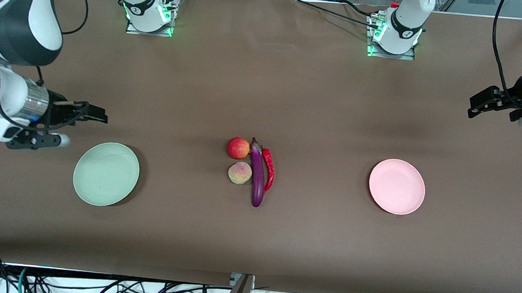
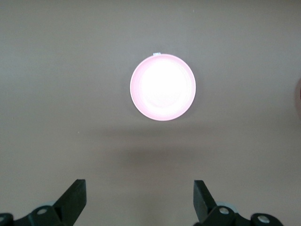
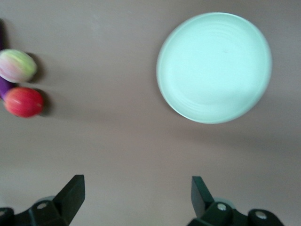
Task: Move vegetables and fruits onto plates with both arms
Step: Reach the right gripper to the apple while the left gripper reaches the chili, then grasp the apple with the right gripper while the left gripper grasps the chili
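Mid-table lie a round red fruit [image 1: 238, 147], a yellow-green peach [image 1: 240, 173], a long purple eggplant [image 1: 257, 176] and a red chili [image 1: 268, 167], all close together. The mint green plate [image 1: 106, 174] sits toward the right arm's end and the pink plate [image 1: 396, 186] toward the left arm's end. My right gripper [image 1: 101, 117] hangs open and holds nothing, over bare table beside the green plate [image 3: 214, 67]. Its wrist view also shows the peach [image 3: 18, 66] and red fruit [image 3: 23, 101]. My left gripper [image 1: 475, 108] hangs open with nothing in it, over bare table near the pink plate [image 2: 162, 87].
Brown cloth covers the whole table. The two arm bases [image 1: 149, 17] [image 1: 393, 38] stand with green lights at the edge farthest from the front camera. Cables and a metal post [image 1: 241, 292] lie along the nearest edge.
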Action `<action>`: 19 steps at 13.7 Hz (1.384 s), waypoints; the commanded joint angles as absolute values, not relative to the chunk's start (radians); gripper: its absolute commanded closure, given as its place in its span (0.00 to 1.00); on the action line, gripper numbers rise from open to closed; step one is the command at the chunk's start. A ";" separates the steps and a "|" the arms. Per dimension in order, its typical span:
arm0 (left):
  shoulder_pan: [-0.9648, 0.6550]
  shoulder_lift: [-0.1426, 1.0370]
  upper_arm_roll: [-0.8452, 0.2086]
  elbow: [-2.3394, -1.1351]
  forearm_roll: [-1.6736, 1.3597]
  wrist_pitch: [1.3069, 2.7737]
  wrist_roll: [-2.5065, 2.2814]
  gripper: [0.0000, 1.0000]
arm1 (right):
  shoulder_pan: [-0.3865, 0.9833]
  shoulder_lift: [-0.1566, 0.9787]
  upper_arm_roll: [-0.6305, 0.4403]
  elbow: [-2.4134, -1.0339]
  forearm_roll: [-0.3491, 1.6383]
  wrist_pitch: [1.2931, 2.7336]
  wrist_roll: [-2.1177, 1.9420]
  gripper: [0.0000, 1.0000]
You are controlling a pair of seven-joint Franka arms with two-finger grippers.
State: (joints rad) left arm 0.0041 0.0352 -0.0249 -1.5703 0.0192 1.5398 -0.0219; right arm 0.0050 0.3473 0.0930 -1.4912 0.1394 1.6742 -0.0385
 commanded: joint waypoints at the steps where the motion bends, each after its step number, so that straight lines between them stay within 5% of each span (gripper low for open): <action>1: -0.003 0.078 -0.037 -1.537 0.008 1.491 -0.017 0.00 | 0.061 0.406 0.097 -1.493 0.176 1.765 0.018 0.00; 5: -0.043 0.182 -0.064 -1.537 -0.167 1.534 -0.227 0.00 | 0.223 0.497 0.098 -1.494 0.181 1.954 0.298 0.00; 13: -0.408 0.542 -0.060 -1.537 -0.187 2.010 -0.639 0.00 | 0.457 0.673 0.098 -1.500 0.179 2.275 0.591 0.00; 19: -0.469 0.805 -0.061 -1.338 -0.190 2.126 -0.805 0.00 | 0.499 0.742 0.098 -1.500 0.178 2.376 0.634 0.00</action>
State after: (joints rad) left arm -0.4688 0.7386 -0.0737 -1.4392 -0.2012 2.1438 -0.7735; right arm 0.4857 0.7372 0.1059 -1.4965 0.1641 2.3597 0.6234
